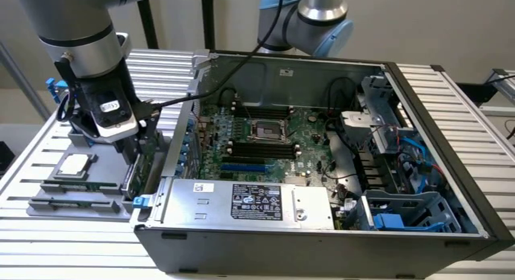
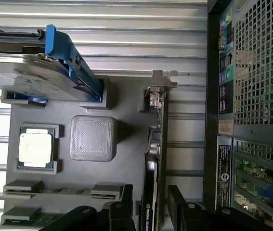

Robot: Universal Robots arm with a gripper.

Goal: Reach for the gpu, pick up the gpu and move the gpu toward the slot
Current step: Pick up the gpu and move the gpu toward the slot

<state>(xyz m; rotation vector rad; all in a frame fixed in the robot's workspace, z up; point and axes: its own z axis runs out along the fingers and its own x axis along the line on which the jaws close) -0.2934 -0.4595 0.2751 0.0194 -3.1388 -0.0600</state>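
My tool (image 2: 150,189) is open wide, one finger on each side of the gpu (image 2: 154,144). Gpu stands on edge in the gray holder (image 2: 126,171), exterior view's left, beside the case (image 1: 322,251).

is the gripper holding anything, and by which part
Nothing is held. The open gripper straddles the gpu at the end away from its metal bracket, with a gap showing on each side of the card.

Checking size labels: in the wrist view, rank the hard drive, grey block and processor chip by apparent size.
1. hard drive: largest, though possibly nearer the camera.
2. grey block: next.
3. processor chip: smallest, only slightly under the block.
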